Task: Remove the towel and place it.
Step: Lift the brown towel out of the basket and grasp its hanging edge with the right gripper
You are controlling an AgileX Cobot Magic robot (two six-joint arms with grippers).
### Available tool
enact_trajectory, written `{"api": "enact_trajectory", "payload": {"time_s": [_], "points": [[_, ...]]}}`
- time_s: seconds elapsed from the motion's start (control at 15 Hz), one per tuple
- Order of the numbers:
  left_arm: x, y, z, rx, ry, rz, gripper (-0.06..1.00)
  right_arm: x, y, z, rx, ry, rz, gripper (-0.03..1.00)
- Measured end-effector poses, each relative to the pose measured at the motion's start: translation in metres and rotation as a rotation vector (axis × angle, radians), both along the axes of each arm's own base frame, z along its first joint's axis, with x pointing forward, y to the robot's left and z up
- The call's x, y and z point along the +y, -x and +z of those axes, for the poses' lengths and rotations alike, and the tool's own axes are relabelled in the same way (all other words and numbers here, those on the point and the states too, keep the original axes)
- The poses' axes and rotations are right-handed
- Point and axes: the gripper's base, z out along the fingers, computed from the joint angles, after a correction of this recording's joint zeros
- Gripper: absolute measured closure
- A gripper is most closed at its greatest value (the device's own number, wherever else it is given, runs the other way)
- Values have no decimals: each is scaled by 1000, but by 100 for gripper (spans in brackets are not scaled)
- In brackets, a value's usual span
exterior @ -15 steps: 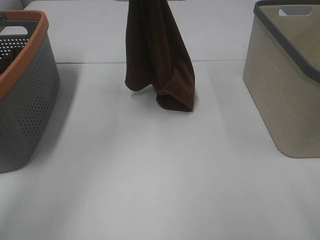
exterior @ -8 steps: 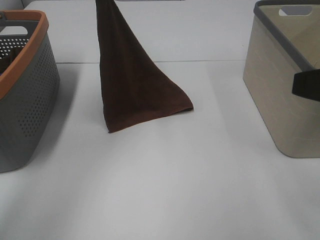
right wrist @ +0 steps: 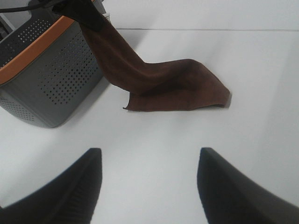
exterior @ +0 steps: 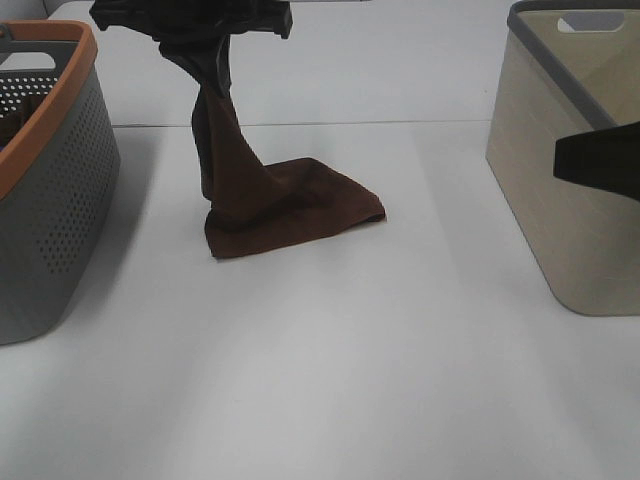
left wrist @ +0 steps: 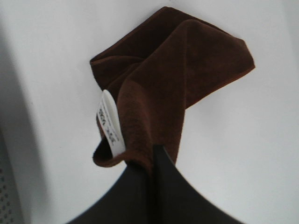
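Observation:
The dark brown towel lies with its lower half spread on the white table, while one corner is lifted. My left gripper hangs above the towel's left end and is shut on that raised corner. In the left wrist view the fingers pinch the towel just beside its small white tag. My right gripper is open and holds nothing, high over the table and some way from the towel. It shows as a dark shape at the right edge of the high view.
A grey perforated basket with an orange rim stands at the left, close to the left arm. A beige basket with a grey rim stands at the right, behind the right gripper. Bare table lies in front of the towel.
My left gripper has come down and moved left into view, laying more of the towel flat on the table. The right gripper has slid further in from the right edge.

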Motion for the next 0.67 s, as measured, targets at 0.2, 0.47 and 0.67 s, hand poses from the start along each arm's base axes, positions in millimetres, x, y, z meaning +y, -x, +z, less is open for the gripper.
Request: {"api": "enact_trajectory", "payload": {"time_s": [0.2,0.47,0.67], "points": [[-12,1,3,12,152,3,94,7,-7,-1,-62,39,46,39],[-26,0,10,-3,324,3,94,42,-22,-8,-190,163,107,39],[-33,0,14,1,415,0,94,91,-30,-22,-305,295,165,40]]}}
